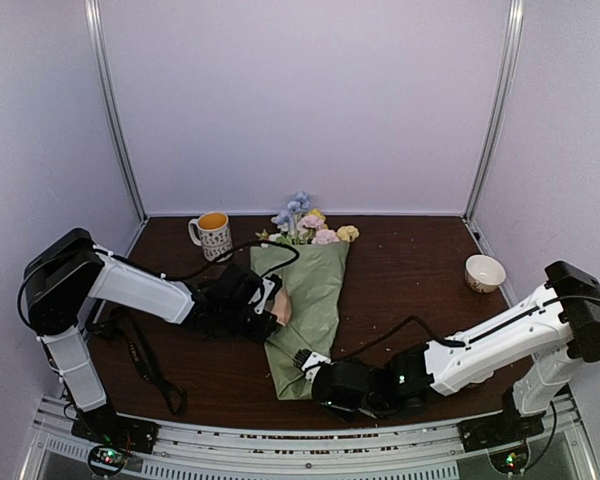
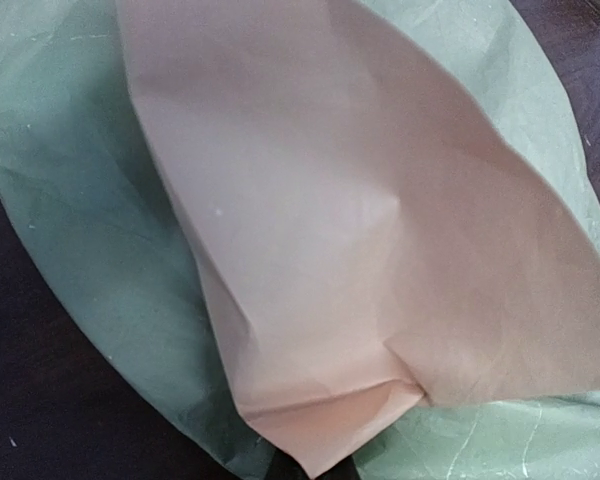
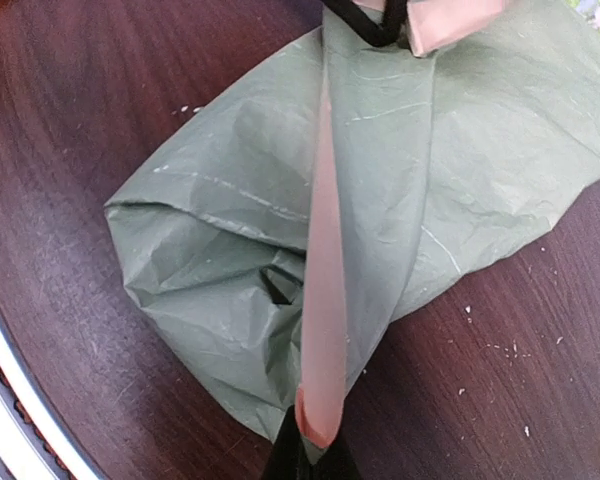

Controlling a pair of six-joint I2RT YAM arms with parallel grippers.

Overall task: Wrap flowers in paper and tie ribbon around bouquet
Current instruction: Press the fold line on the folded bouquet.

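A dark wooden table (image 1: 420, 290) fills the scene, seen from above, with pale walls on three sides. All positions here are given relative to the bouquet (image 1: 315, 290), which lies near the middle of the table.

Two white and black robot arms reach toward the bouquet. The left arm (image 1: 140, 288) comes in from the bouquet's left and meets its left edge about halfway along. The right arm (image 1: 500, 345) comes in low from the bouquet's right and ends at its near, narrow tip.

The bouquet is a cone of the paper (image 3: 220, 240), its sage green side outward and creased. Its wide end points to the far wall and its narrow end toward the arm bases. The flowers (image 1: 305, 222), pink, yellow, white and pale blue, stick out of the wide far end.

The ribbon (image 1: 135, 352), black and narrow, lies loose on the table well to the left of the bouquet, under the left arm, untied.

A patterned mug (image 1: 213, 235) with an orange inside stands just left of the bouquet's flower end. A small pale bowl (image 1: 484, 272) sits well to the bouquet's right.

The left gripper (image 1: 273, 308) has its fingers pinched tight on a turned-back flap of the paper showing the peach side, lifted off the bouquet's left edge. The right gripper (image 1: 305, 362) has its fingers closed on a raised fold of the paper at the bouquet's narrow tip, a strip of peach showing along that fold.
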